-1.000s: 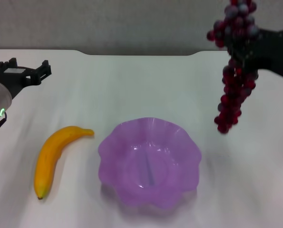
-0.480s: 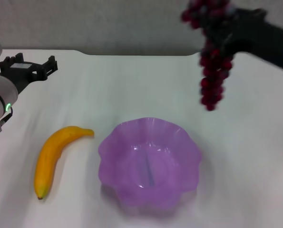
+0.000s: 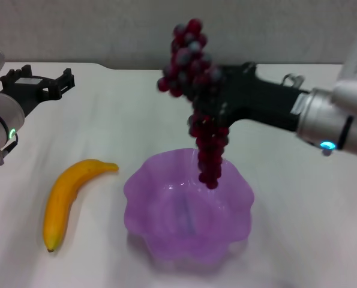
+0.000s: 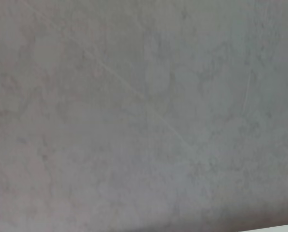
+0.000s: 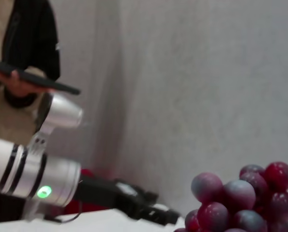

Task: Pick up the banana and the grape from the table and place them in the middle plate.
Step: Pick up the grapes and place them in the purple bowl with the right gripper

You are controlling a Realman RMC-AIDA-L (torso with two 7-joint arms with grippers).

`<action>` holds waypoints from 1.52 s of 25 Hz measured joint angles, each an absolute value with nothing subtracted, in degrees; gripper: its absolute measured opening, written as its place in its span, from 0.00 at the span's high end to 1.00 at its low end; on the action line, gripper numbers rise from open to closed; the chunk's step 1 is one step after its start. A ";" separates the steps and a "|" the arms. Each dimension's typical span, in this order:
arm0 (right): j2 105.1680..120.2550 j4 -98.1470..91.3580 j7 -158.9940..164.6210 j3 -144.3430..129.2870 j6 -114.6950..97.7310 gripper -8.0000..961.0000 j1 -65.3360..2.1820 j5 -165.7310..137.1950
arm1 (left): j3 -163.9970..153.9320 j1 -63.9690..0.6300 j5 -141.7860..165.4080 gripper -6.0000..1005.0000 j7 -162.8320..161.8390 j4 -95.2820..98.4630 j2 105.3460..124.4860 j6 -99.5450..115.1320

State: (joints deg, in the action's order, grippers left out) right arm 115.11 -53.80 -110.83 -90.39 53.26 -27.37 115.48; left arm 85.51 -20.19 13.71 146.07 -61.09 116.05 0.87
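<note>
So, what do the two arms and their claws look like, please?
Both arms have silver-grey cylindrical wrist sections with dark rings and a small glowing light, green on the left arm, blue-cyan on the right. Each ends in a matte black claw: the left claw is blocky with short prongs, the right claw sits on a long black housing. A thin cable loop shows on the right wrist.

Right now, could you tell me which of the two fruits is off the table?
The grape bunch: it hangs from the right gripper above the purple plate, while the banana lies on the table.
</note>
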 joint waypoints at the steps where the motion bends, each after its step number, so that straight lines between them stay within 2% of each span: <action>1: 115.13 -51.71 -112.18 -91.32 53.26 0.70 -28.49 116.63 | 85.51 -20.20 13.70 0.13 146.07 -61.09 116.05 0.88; 4: 115.10 -44.44 -114.80 -92.69 53.51 0.70 -32.65 118.40 | 85.52 -20.21 13.70 0.13 146.07 -61.08 116.07 0.88; 9: 115.25 -40.13 -119.12 -94.17 55.62 0.70 -34.46 122.35 | 85.51 -20.76 13.70 0.13 146.07 -61.10 116.09 0.89; 38: 115.67 -34.12 -135.22 -110.50 57.22 0.63 -32.74 145.31 | 85.82 -20.96 13.71 0.13 145.98 -60.29 116.10 1.32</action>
